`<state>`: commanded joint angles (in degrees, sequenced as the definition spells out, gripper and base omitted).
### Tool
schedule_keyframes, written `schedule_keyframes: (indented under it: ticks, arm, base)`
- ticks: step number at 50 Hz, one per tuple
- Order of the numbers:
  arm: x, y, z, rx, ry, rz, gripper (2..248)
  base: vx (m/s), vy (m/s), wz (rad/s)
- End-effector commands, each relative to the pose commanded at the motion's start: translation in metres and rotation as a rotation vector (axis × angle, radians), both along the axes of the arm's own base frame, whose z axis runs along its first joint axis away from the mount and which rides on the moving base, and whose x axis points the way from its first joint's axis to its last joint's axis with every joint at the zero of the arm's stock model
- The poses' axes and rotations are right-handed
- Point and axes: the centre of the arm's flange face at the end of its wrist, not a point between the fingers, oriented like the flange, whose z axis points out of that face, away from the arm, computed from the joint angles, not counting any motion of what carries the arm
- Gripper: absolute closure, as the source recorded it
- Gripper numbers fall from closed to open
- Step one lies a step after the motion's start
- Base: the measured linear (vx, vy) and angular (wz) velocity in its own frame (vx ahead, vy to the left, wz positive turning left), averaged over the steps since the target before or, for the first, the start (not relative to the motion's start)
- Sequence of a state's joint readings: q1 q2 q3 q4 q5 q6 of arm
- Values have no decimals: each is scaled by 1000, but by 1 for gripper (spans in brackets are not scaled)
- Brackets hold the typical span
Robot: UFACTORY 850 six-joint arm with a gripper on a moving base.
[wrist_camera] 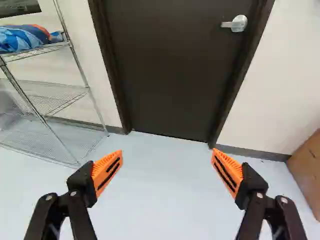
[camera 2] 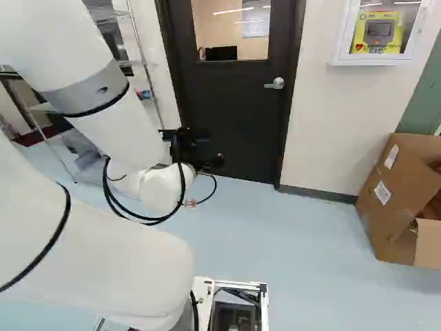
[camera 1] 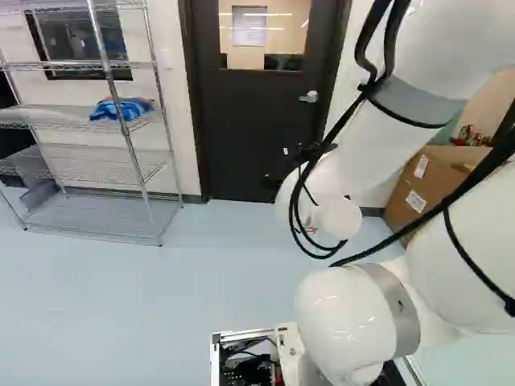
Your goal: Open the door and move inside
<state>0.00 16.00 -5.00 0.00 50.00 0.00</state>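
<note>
White, bulky links of the arm (camera 2: 103,255) stand closest, looped with black cables (camera 1: 354,104), well short of the door (camera 2: 241,124). At the arm's far end the black gripper (camera 2: 185,146) shows against the lower part of the door; dark lies on dark there, so its outline is hard to make out, but it looks to be apart from the door. In the wrist view the gripper (wrist_camera: 167,151) has its two fingers spread wide, orange pads (wrist_camera: 107,172) facing each other, nothing between them but the sight of pale floor (wrist_camera: 160,200) in front of the door.

The door itself is dark, shut in its dark frame, with a window (camera 2: 231,31) in its upper part. Its silver lever handle (camera 2: 274,83) sits near one edge of the door, the lever pointing inward across it, and the gripper is not touching it.

Beyond the door's opposite edge stands a wire rack (camera 1: 125,129), a blue bundle (camera 1: 121,109) lying on one of its shelves. On the handle side of the door, a white case (camera 2: 335,41) with a yellow device (camera 2: 375,33) inside hangs on the wall (camera 2: 331,117); farther from the door, a cardboard box (camera 2: 389,200) stands on the floor.
</note>
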Motion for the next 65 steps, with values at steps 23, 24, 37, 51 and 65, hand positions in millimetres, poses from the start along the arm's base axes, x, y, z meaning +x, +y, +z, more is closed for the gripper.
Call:
schedule_keyframes:
  ticks: [23, 24, 37, 51, 65]
  arm:
    - [0, 0, 0, 0, 0, 0, 3]
    - [0, 0, 0, 0, 0, 0, 3]
    - [0, 0, 0, 0, 0, 0, 3]
    - [0, 0, 0, 0, 0, 0, 3]
    - [0, 0, 0, 0, 0, 0, 3]
  base:
    - [0, 0, 0]
    - [0, 0, 0]
    - [0, 0, 0]
    - [26, 4, -7]
    - [62, 1, -4]
